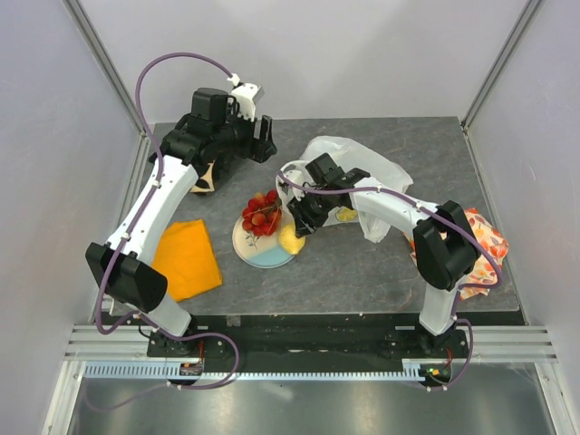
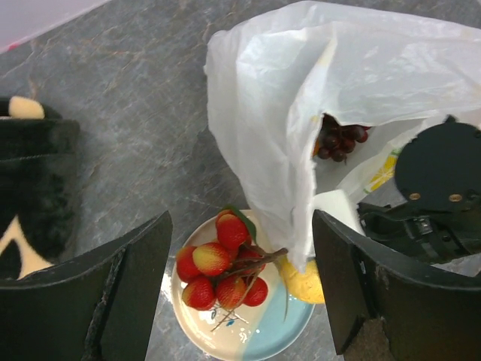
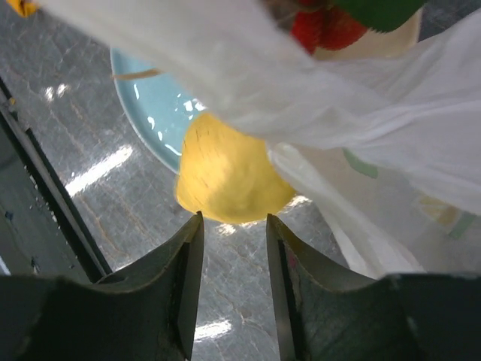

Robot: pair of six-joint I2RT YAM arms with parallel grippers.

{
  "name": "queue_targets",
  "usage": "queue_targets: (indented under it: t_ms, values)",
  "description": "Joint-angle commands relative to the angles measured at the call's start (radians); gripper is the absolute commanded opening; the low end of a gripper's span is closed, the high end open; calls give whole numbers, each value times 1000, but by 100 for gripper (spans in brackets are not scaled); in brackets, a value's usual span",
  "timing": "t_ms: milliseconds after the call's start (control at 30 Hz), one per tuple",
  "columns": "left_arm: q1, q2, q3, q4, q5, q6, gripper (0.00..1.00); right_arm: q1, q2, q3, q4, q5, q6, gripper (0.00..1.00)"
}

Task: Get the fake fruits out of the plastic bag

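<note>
At left, the left gripper [image 2: 240, 224] hangs wide open and empty over the berry cluster [image 2: 222, 274] on the plate [image 2: 278, 338]; the right gripper [image 3: 233, 226], half open and empty beside the lemon [image 3: 225, 177], should enter the plastic bag [image 2: 270, 98] squarely, pinching the grape bunch [image 2: 340, 141], not film.

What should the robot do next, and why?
Probably reach the half-open right gripper toward the grapes. They sit inside the bag, in its open mouth, while the berries and lemon are already out.
</note>
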Motion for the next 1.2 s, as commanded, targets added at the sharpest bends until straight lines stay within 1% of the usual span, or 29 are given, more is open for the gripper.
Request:
queue_targets:
  t_ms: [0,133,233,333,367,400,467,500,567,600,633,667,700,767,833,867,933,1000,1033,1067,1100,1133,1167]
  values:
    - [37,-49,-26,18,9,22,82,-3,6,26,121,57,104,38]
    - [50,-63,-49,17,26,16,82,-3,20,8,191,90,122,39]
    - [48,-64,-57,17,37,13,82,-2,35,3,201,103,125,41]
    - [50,-66,-54,17,40,11,82,-3,11,-5,187,112,128,50]
    - [48,-64,-52,18,46,10,82,-8,-1,-6,176,106,115,55]
    - [50,-61,-50,17,49,10,82,-11,-30,-5,160,94,96,58]
    - [50,-55,-46,18,64,11,82,-11,-63,9,74,26,40,64]
    - [48,-52,-44,20,75,11,82,-12,-99,26,34,12,-29,65]
    - [48,-46,-34,20,112,2,82,-28,-139,35,-66,-20,-91,70]
    - [50,-40,-29,22,120,-4,82,-38,-173,49,-101,-31,-144,72]
    - [48,-37,-24,22,124,-7,83,-49,-187,55,-168,-35,-166,73]
    - [50,-34,-15,22,132,-7,83,-77,-201,63,-199,-48,-186,74]
    - [50,-32,-11,20,137,-7,84,-94,-222,80,-254,-60,-220,74]
    - [50,-37,2,14,155,1,84,-150,-244,89,-276,-66,-229,74]
    - [53,-52,14,-17,213,25,85,-181,-268,87,-272,-48,-249,74]
    - [57,-63,9,-30,241,62,85,-199,-270,87,-267,-10,-257,73]
    - [60,-99,-29,-37,311,88,87,-210,-261,84,-233,41,-248,72]
    - [59,-106,-53,-38,366,105,89,-223,-227,84,-172,96,-225,69]
    - [59,-90,-66,-37,399,105,94,-224,-210,87,-155,121,-212,68]
    - [56,-78,-67,-38,400,87,97,-226,-166,104,-141,142,-189,65]
    - [54,-64,-67,-37,400,79,98,-227,-140,120,-132,167,-183,63]
    - [54,-51,-70,-37,402,77,98,-227,-114,136,-131,175,-182,58]
    - [54,-34,-73,-35,402,79,98,-229,-69,162,-124,188,-169,57]
